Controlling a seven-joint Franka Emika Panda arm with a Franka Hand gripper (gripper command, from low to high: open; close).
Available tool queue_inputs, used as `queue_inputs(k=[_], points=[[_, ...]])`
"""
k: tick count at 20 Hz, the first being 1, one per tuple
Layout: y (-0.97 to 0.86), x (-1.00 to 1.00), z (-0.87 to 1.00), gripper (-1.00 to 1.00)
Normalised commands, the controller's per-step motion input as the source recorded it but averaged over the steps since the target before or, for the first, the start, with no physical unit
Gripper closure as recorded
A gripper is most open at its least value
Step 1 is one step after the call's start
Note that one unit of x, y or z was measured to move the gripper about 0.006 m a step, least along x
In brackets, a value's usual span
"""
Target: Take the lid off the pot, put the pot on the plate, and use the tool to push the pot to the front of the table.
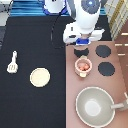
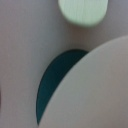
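The pot (image 1: pixel 83 66) stands uncovered on the stove (image 1: pixel 120 85), its reddish inside showing. My gripper (image 1: pixel 81 45) hangs just beyond it toward the exterior view's top, over a burner (image 1: pixel 81 51). The lid shows partly under the gripper in the exterior view. A large pale rounded surface (image 2: pixel 95 90) fills much of the wrist view, close to the camera, and I cannot tell what it is. The plate (image 1: pixel 40 77) lies bare on the black table (image 1: pixel 35 40). To the plate's left lies the tool (image 1: pixel 12 62).
A big grey sink (image 1: pixel 95 106) with a tap is set in the counter at the exterior view's bottom right. Two more burners (image 1: pixel 103 51) (image 1: pixel 107 69) lie right of the pot.
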Motion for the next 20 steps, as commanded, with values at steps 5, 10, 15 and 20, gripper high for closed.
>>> queue_inputs(k=[5, 10, 15, 20], points=[[0.11, -0.08, -0.52, 1.00], [0.23, 0.00, -0.43, 1.00], [0.27, -0.04, 0.09, -1.00], [0.01, -0.18, 0.59, -1.00]])
